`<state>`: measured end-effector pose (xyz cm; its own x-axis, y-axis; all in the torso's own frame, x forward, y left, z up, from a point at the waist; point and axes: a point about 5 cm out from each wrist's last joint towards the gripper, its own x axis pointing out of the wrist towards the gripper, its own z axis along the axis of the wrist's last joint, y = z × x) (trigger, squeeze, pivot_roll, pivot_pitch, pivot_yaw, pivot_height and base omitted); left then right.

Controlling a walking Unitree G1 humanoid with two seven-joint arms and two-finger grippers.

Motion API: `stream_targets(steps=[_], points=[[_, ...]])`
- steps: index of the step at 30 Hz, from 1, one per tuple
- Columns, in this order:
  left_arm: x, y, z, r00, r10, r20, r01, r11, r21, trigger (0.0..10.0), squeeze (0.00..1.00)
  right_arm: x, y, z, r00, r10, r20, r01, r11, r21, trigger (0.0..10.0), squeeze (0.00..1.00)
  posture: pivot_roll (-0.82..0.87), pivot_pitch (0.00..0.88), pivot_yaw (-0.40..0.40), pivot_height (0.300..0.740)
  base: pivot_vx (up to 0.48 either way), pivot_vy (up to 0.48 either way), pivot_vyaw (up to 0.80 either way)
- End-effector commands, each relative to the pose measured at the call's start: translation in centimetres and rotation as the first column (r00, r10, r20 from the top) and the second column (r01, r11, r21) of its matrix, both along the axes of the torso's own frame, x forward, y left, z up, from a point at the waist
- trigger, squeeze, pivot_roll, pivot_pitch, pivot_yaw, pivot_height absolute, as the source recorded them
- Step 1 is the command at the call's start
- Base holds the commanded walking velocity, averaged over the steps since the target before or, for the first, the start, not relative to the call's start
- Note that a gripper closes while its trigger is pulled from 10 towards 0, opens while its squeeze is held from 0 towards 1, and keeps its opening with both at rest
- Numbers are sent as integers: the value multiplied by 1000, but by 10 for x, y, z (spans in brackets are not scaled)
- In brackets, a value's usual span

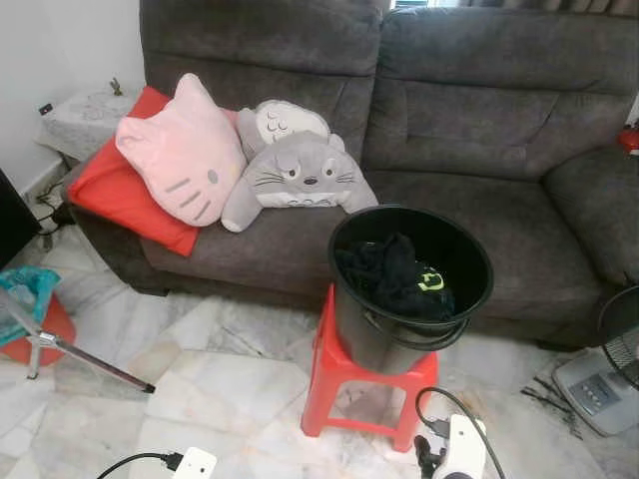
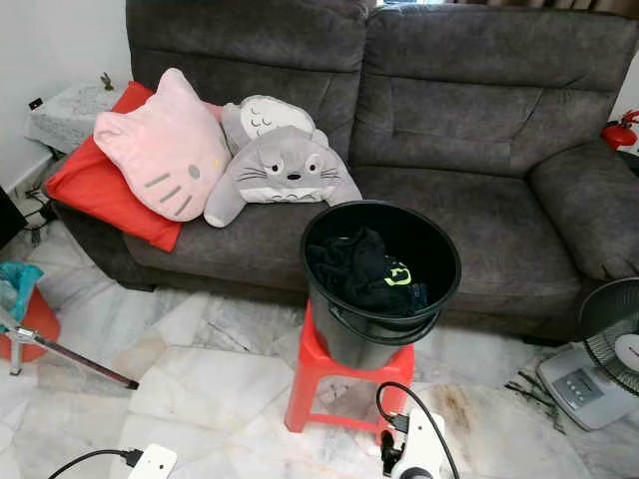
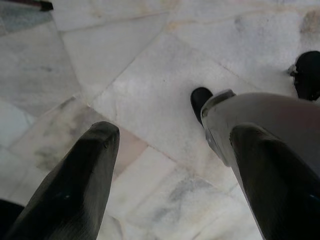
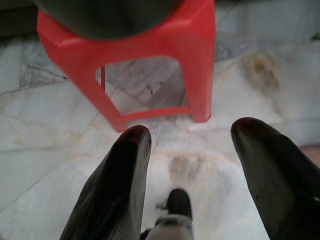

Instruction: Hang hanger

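Note:
A black bucket (image 1: 410, 285) stands on a red plastic stool (image 1: 365, 384) in front of a dark grey sofa (image 1: 469, 120). Dark clothing (image 1: 394, 276) with a small green mark lies bunched inside the bucket. My left gripper (image 3: 175, 131) hangs open over the marble floor, nothing between its fingers. My right gripper (image 4: 191, 129) is open too, low near the floor, facing the red stool (image 4: 150, 60) with the bucket's underside (image 4: 105, 15) above it. Both arms hang low at my sides.
A pink cat cushion (image 1: 185, 150), a grey character cushion (image 1: 295, 170) and a red cushion (image 1: 120, 195) lie on the sofa's left seat. A tripod leg (image 1: 90, 361) and a red tub (image 1: 35, 324) stand at left. A fan base (image 1: 599, 389) sits at right.

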<state>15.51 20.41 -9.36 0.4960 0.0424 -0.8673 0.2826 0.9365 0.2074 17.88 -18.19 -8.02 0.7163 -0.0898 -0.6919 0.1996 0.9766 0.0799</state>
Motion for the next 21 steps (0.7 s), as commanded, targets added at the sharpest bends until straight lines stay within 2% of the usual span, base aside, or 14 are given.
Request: stream_targets(steps=[1, 4, 5, 6, 10, 11, 12, 13, 14, 15, 19, 21], points=[[-3, 1, -1, 1000, 7, -12, -7, 1000, -3, 10000, 0, 5, 0, 3, 999, 32, 30, -31, 999, -16, 10000, 0, 65, 45, -44, 736, 0, 0, 0], [-2, 2, -1, 1000, 3, -11, -3, 1000, 3, 10000, 0, 8, 1, 6, 996, 77, 50, -75, 996, -41, 10000, 0, 58, 47, -45, 736, 0, 0, 0], [-2, 2, -1, 1000, 3, -11, -3, 1000, 4, 10000, 0, 10, 0, 7, 989, 138, 52, -132, 986, -105, 10000, 0, 58, 47, -45, 736, 0, 0, 0], [-2, 2, -1, 1000, 3, -10, -3, 1000, 5, 10000, 0, 11, 0, 8, 986, 157, 56, -150, 982, -118, 10000, 0, 58, 48, -44, 736, 0, 0, 0], [1, 3, 1, 1000, 4, -3, -4, 1000, 7, 10000, 0, 14, 1, 10, 980, 184, 75, -172, 975, -139, 10000, 0, 36, 54, -45, 736, 0, 0, 0], [1, 3, 1, 1000, 4, -2, -4, 1000, 8, 10000, 0, 18, -12, 29, 950, 232, 210, -183, 957, -227, 10000, 0, 24, 59, -43, 736, 0, 0, 0], [1, 3, 1, 1000, 4, -2, -4, 1000, 8, 10000, 0, 18, -12, 29, 950, 232, 210, -183, 957, -227, 10000, 0, 24, 59, -43, 736, 0, 0, 0], [2, 3, 1, 1000, 4, -2, -4, 1000, 9, 10000, 0, 18, -20, 47, 914, 272, 303, -184, 940, -288, 10000, 0, 24, 59, -43, 736, 0, 0, 0], [3, 4, 2, 1000, 10, 0, -10, 1000, 10, 10000, 0, 7, -24, 87, 849, 273, 453, -144, 943, -299, 10000, 0, 15, 62, -41, 736, 0, 0, 0], [3, 4, 2, 1000, 13, 0, -13, 1000, 10, 10000, 0, 3, -24, 95, 839, 269, 472, -138, 946, -294, 10000, 0, 13, 63, -41, 736, 0, 0, 0], [7, 4, 3, 1000, 9, 5, -9, 1000, 11, 10000, 0, -17, -22, 103, 834, 258, 488, -127, 950, -284, 10000, 0, 4, 64, -40, 736, 0, 0, 0], [8, 4, 4, 1000, 9, 7, -9, 1000, 10, 10000, 0, -20, -21, 104, 834, 254, 489, -125, 952, -280, 10000, 0, 4, 64, -40, 736, 0, 0, 0]])
